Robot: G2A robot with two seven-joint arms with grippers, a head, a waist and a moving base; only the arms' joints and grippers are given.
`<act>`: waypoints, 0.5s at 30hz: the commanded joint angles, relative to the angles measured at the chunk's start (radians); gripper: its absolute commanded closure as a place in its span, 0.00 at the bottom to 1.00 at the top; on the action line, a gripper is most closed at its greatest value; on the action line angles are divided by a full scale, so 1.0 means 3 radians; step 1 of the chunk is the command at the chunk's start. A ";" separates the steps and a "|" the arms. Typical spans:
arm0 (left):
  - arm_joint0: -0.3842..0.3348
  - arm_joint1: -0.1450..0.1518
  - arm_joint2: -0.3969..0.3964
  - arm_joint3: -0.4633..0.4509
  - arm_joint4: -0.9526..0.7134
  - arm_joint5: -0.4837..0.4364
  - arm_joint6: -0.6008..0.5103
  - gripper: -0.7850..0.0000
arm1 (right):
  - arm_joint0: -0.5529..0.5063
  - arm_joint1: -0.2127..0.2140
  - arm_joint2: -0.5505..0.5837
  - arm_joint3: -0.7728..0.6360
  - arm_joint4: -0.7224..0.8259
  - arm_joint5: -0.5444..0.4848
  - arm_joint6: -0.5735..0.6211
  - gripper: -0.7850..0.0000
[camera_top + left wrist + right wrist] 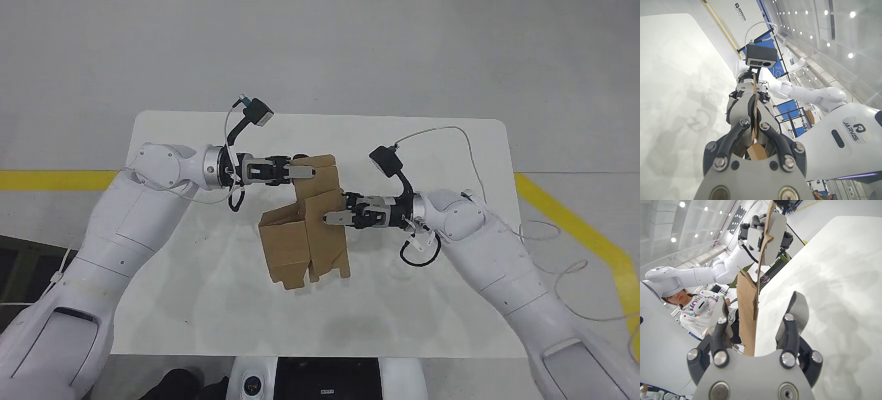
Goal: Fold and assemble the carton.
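A brown cardboard carton (300,228), flat and partly unfolded, is held up over the middle of the white table (190,300). My left gripper (302,172) is shut on the carton's far upper flap; in the left wrist view its fingers (743,106) pinch the cardboard edge (754,98). My right gripper (336,216) is at the carton's right side, open. In the right wrist view a carton panel (745,313) stands edge-on between its spread fingers (799,306) without being clamped. The left gripper (763,240) shows beyond, shut on the flap.
A thin white cable (468,150) loops over the table's far right part. Bare table surface lies in front of the carton and to its left. Yellow floor tape (45,180) runs beside the table on both sides.
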 commanded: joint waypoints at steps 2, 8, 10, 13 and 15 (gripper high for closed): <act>-0.0013 0.0010 0.0024 0.0006 -0.0011 0.0005 -0.0005 1.00 | 0.0031 -0.0012 -0.0065 0.0016 0.0009 -0.0011 -0.0011 0.74; -0.0036 0.0025 0.0070 0.0026 0.0000 -0.0007 0.0007 1.00 | 0.0080 -0.0016 -0.0157 0.0054 0.0062 -0.0031 -0.0031 0.89; -0.0046 0.0029 0.0082 0.0029 -0.0008 -0.0011 0.0011 1.00 | 0.0084 -0.0016 -0.0181 0.0057 0.0082 -0.0035 -0.0035 0.92; -0.0072 0.0036 0.0090 0.0006 -0.0022 -0.0028 0.0028 0.00 | 0.0088 -0.0015 -0.0208 0.0065 0.0105 -0.0039 -0.0039 1.00; -0.0084 0.0043 0.0084 -0.0023 -0.0067 -0.0042 0.0042 0.00 | 0.0089 -0.0014 -0.0219 0.0073 0.0124 -0.0040 -0.0040 1.00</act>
